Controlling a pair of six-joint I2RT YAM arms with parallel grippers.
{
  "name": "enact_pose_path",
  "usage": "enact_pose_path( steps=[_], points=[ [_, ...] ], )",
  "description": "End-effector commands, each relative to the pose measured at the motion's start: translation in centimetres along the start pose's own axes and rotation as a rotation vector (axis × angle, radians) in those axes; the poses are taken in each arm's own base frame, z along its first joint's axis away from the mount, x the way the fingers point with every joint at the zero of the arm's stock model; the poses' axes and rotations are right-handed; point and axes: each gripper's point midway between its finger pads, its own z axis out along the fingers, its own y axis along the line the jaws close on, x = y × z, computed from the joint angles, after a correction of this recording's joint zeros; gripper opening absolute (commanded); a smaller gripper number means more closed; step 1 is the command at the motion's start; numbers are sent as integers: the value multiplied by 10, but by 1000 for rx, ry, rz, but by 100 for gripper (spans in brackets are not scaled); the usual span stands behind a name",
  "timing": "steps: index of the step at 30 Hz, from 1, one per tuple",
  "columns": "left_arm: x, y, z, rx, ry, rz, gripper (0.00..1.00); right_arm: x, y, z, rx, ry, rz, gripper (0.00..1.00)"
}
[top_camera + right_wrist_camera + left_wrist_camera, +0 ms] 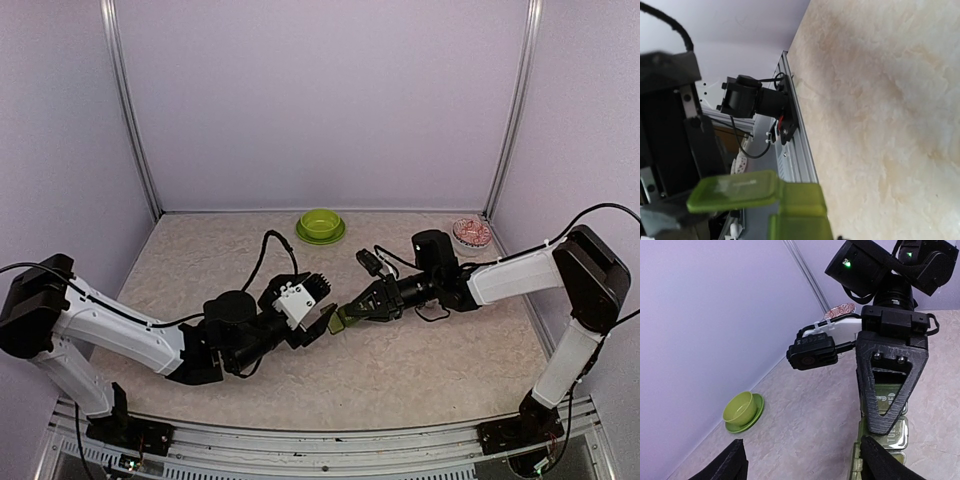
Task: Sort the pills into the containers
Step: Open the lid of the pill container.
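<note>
The container is a small dark green pill box point(343, 319) with lidded compartments in a row, held above the table. My right gripper point(352, 309) is shut on it. In the left wrist view one right finger point(890, 385) lies across the box's lids point(892, 432). In the right wrist view the box point(797, 212) looks translucent green and one lid point(735, 192) stands swung open. My left gripper point(322, 326) is open right beside the box. Its right fingertip point(885, 462) is at the box's near end; contact is unclear. No pills are visible.
A lime green bowl on a saucer point(320, 226) stands at the back wall, also in the left wrist view point(742, 411). A clear dish with pink-white contents point(471, 232) sits in the back right corner. Cables point(268, 250) loop over the table behind the grippers.
</note>
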Motion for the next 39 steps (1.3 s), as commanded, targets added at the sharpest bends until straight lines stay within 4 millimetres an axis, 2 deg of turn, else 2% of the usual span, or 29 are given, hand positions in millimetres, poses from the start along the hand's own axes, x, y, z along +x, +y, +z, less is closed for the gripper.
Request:
enact_pose_path(
  steps=[1, 9, 22, 29, 39],
  points=[
    [7, 19, 4, -104, 20, -11, 74, 3, 2, 0, -2, 9, -22, 10],
    [17, 31, 9, -169, 53, -23, 74, 5, 5, 0, -14, 19, -37, 9],
    [36, 25, 21, -141, 111, -21, 74, 6, 17, -2, -40, 35, -86, 9],
    [42, 16, 25, -88, 134, 0, 74, 7, 24, -3, -50, 45, -110, 9],
    [39, -3, 24, 33, 118, 12, 74, 4, 34, -4, -65, 50, -136, 9]
  ],
)
